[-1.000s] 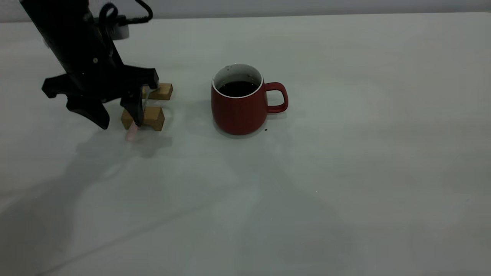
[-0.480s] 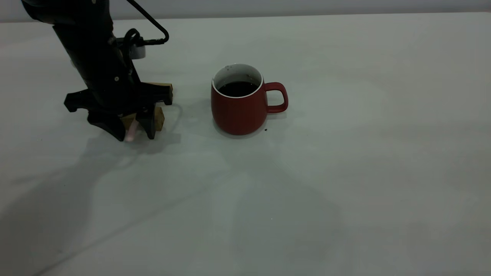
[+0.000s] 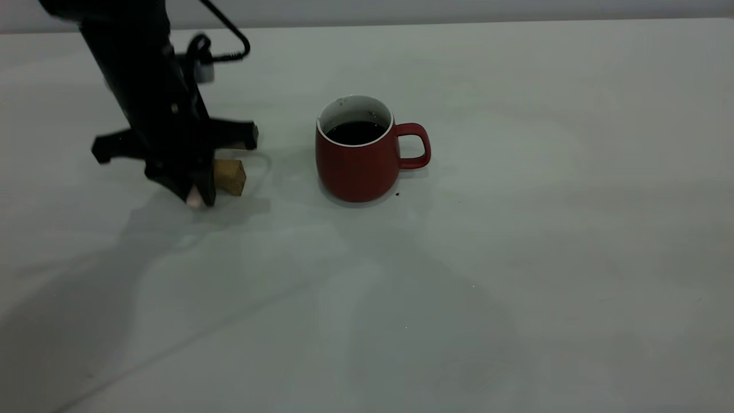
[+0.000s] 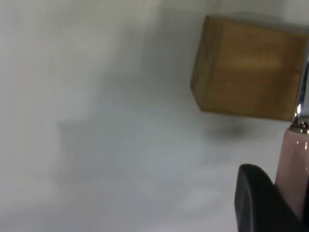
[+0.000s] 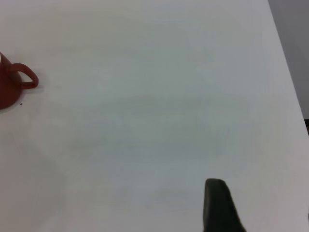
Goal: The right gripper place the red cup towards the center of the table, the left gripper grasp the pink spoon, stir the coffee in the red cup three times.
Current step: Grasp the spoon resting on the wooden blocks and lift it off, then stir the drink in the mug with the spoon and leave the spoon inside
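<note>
Pink plastic shows at the tip of the left gripper (image 3: pixel 195 198), whose fingers have closed around the handle end of the pink spoon (image 3: pixel 195 199). The spoon lies low over the table (image 3: pixel 516 258) at about nine o'clock from the red cup (image 3: pixel 356 158), well apart from it. In the left wrist view the pink handle (image 4: pixel 294 159) meets a grey metal neck that runs alongside a wooden block (image 4: pixel 248 67); one black finger (image 4: pixel 258 200) sits just beside the handle. A second block is mostly hidden behind the gripper in the exterior view.

Handling, as a judgement: the spoon is light and stiff, and its smooth rounded handle could swivel or slide in a pinch this near the end, so a firm, square hold matters before any lift. The metal bowl end should stay free for stirring.

The cup stands upright near the table's middle, handle at three o'clock, with dark coffee (image 3: pixel 355 132) below the white rim. Ceramic and part-filled, it looks heavy enough to stay put, but a hard knock from the spoon could slop liquid.

The right gripper (image 5: pixel 219 205) is parked far off at the cup's three o'clock side; only one dark finger shows, but it is released, not clenched.
</note>
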`<action>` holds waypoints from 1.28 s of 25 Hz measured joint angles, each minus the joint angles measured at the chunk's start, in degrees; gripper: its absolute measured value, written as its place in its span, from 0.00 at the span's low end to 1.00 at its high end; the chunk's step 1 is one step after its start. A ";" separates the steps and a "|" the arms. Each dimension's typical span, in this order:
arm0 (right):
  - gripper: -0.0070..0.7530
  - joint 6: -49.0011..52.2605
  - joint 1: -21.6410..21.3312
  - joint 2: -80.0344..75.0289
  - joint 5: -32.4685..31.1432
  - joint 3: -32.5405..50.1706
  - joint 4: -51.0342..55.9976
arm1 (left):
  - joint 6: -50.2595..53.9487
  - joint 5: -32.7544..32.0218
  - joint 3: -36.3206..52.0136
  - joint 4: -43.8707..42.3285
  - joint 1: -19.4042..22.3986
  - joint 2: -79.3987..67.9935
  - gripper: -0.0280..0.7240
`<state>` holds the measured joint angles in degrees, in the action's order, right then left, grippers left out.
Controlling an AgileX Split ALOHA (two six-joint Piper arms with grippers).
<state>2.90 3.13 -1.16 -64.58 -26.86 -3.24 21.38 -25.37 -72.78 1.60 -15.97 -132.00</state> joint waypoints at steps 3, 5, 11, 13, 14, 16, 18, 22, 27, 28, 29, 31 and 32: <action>0.63 0.00 0.00 0.00 0.00 0.00 0.00 | 1.37 -4.37 -1.62 5.57 0.00 4.23 0.22; 0.63 0.00 0.00 0.00 0.00 0.00 0.00 | 4.09 -7.06 -2.57 12.40 0.00 6.94 0.22; 0.63 0.00 0.00 0.06 0.00 0.00 0.00 | 12.28 -15.61 -3.12 45.01 0.00 12.70 0.22; 0.63 0.00 0.00 0.06 0.00 0.00 0.00 | 13.00 -18.32 -3.12 56.53 0.00 13.19 0.22; 0.63 0.00 0.00 0.06 0.00 0.00 0.00 | 13.10 -19.73 -3.12 62.47 0.00 13.19 0.22; 0.63 0.00 0.00 0.06 0.00 0.00 0.00 | 13.37 -21.61 -3.12 71.82 -0.05 13.14 0.22; 0.63 0.00 0.00 0.06 0.00 0.00 0.00 | 13.40 -22.59 -3.12 80.06 -0.05 13.14 0.22; 0.63 0.00 0.00 0.06 0.00 0.00 0.00 | 13.48 -22.77 -3.12 88.79 -0.05 13.14 0.22; 0.63 0.00 0.00 0.06 0.00 0.00 0.00 | 17.38 -17.98 -3.12 94.35 -1.24 13.00 0.22; 0.63 0.00 0.00 0.06 0.00 0.00 0.00 | 18.62 -16.48 -3.12 95.02 -1.84 12.87 0.22; 0.63 0.00 0.00 0.06 0.00 0.00 0.00 | 19.69 -15.49 -3.12 95.68 -2.43 12.70 0.22; 0.63 0.00 0.00 0.06 0.00 0.00 0.00 | 21.99 -14.25 -3.12 96.67 -3.20 11.79 0.22; 0.63 0.00 0.00 0.06 0.00 0.00 0.00 | 22.95 -13.95 -3.12 96.93 -3.49 11.24 0.22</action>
<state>2.90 3.13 -1.10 -64.58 -26.86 -3.24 44.33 -39.33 -75.90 98.53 -19.45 -120.75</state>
